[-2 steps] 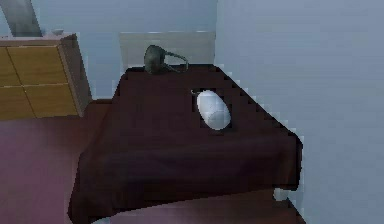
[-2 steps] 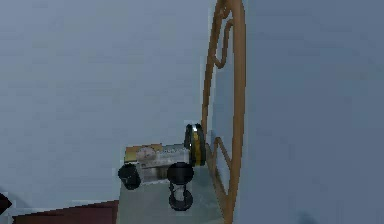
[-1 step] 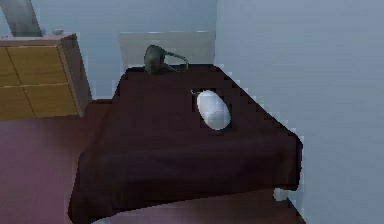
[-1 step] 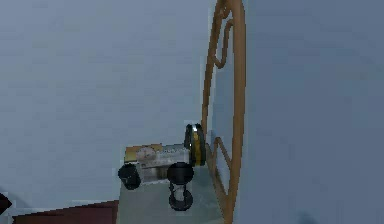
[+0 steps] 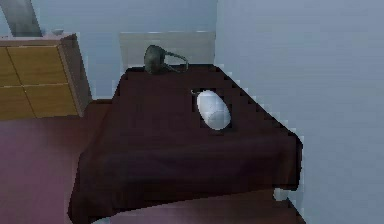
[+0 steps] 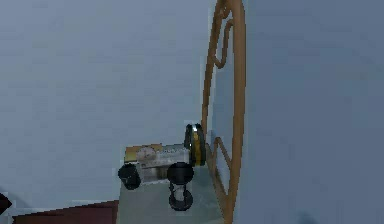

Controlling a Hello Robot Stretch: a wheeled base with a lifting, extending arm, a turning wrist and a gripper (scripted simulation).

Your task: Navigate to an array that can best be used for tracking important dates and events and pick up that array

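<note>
Forward view: a bed (image 5: pixel 170 150) with a dark cover stands against the pale wall; a white oval item (image 5: pixel 212 108) lies on it, a dark grey-green item (image 5: pixel 158 60) rests near the headboard (image 5: pixel 130 45), and a wooden dresser (image 5: pixel 40 75) is at left. Arm side view: a pale box (image 6: pixel 152 155), a yellow-rimmed disc (image 6: pixel 193 142) and dark knobbed items (image 6: pixel 180 178) occupy a surface (image 6: pixel 150 205) beside an orange curved frame (image 6: pixel 238 90). Array location and gripper state: cannot tell.

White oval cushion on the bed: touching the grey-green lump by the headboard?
Apart. Forward view shows bare dark brown bedcover between the white oval cushion and grey-green lump.
</note>
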